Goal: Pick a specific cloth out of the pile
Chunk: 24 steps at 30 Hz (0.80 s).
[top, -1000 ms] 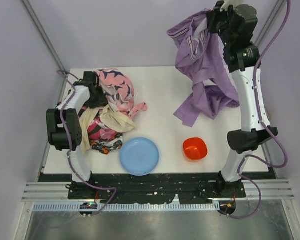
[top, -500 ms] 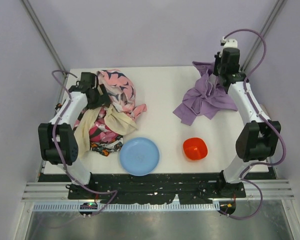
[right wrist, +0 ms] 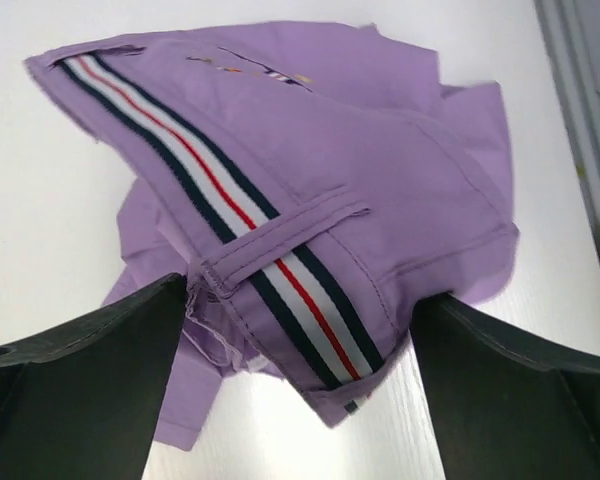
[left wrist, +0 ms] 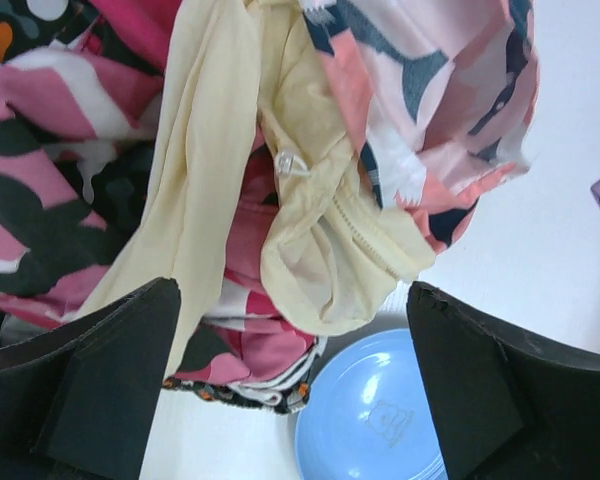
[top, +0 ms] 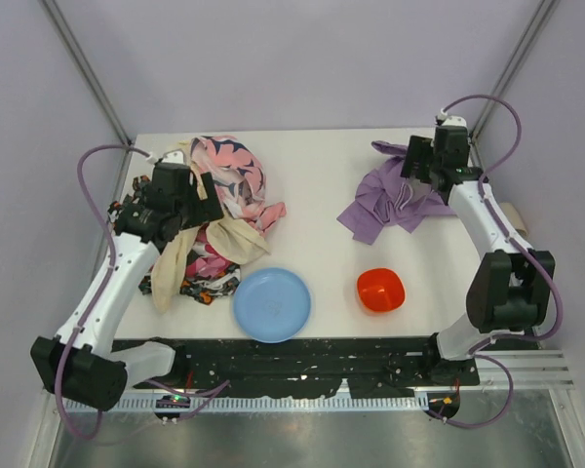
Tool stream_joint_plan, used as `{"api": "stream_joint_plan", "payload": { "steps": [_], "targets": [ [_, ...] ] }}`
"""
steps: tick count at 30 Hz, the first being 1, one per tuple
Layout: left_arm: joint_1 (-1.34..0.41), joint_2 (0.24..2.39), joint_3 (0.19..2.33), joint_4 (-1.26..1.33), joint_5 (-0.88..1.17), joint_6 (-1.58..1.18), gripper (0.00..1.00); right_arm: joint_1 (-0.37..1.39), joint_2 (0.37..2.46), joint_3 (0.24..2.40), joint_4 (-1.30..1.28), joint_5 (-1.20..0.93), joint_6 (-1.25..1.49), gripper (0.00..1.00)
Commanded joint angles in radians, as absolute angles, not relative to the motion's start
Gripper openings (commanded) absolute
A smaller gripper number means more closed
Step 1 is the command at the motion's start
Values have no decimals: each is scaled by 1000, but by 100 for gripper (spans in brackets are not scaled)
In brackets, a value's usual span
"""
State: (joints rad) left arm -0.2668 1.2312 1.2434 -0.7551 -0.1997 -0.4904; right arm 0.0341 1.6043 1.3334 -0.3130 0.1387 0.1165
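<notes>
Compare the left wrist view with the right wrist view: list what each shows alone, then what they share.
Left wrist only: the pile of patterned cloths with a cream cloth draped over it, and the blue plate at the bottom edge. Right wrist only: the navy, white and red striped band on the lilac cloth. Shared: the white table and the lilac cloth, just a sliver at the left wrist view's right edge. Each shows its own open gripper: left gripper, right gripper.

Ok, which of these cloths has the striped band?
The lilac-purple cloth, lying alone on the right; the pile on the left holds only patterned and cream cloths.
</notes>
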Motion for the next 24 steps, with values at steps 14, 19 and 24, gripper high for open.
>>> {"api": "stream_joint_plan", "payload": {
  "steps": [14,19,24],
  "targets": [
    [-370,683,816,-778,-181,-607,100,-41,890,884,-308,67,351,95],
    [-371,510,744,-827,-233,-652,100,-41,692,720,-247,52,376,96],
    [-370,410,709,-825,-204,-670,100,-40,614,664,-224,67,360,95]
  ]
}}
